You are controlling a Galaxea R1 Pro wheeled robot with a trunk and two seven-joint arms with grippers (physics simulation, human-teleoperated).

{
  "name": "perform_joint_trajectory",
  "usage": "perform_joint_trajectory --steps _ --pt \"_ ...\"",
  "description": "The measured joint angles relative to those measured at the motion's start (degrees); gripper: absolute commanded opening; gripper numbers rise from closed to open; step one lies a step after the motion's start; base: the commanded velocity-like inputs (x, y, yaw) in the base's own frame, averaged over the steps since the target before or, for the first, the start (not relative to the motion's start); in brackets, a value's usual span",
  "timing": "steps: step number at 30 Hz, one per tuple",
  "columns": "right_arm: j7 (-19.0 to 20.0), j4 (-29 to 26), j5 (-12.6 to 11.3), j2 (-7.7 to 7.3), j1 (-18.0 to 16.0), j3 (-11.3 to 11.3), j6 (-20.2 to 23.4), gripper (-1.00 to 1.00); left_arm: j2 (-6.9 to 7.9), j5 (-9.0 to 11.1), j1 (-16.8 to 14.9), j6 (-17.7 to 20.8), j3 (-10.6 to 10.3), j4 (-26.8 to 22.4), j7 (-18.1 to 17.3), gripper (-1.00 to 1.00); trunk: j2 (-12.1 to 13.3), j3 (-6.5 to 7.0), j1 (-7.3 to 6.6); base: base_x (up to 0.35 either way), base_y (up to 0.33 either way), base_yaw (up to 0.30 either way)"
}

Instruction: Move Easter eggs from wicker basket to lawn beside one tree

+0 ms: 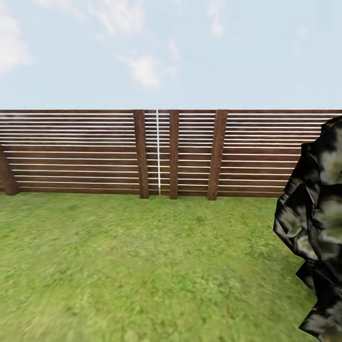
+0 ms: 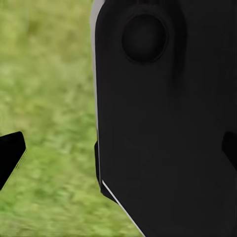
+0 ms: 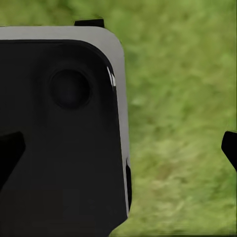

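In the left wrist view, the left pincer point(image 2: 121, 153) shows two dark fingertips at opposite edges of the frame, spread wide with nothing between them. A black robot panel point(image 2: 168, 128) and blurred lawn point(image 2: 49, 98) lie beyond. The right pincer point(image 3: 121, 148) looks the same: its tips stand far apart and hold nothing, over a black panel point(image 3: 59, 138) and grass.

The head view faces the slat fence point(image 1: 142, 152) across open lawn, with a dark, leafy mass point(image 1: 316, 228) at the right edge. No basket, eggs or thick-trunked tree appear here, so I cannot tell which way they lie from either pincer, nor which arm is nearer. The robot probably has to turn or drive to find the basket before any reach can be chosen.
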Motion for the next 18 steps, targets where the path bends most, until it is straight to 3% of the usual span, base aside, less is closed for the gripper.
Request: perform_joint_trajectory --steps 18 --pt "0.0 0.0 0.0 0.00 0.0 0.0 0.0 1.00 0.00 0.0 0.0 0.0 0.0 0.0 0.0 1.00 0.0 0.38 0.00 0.000 0.000 -0.300"
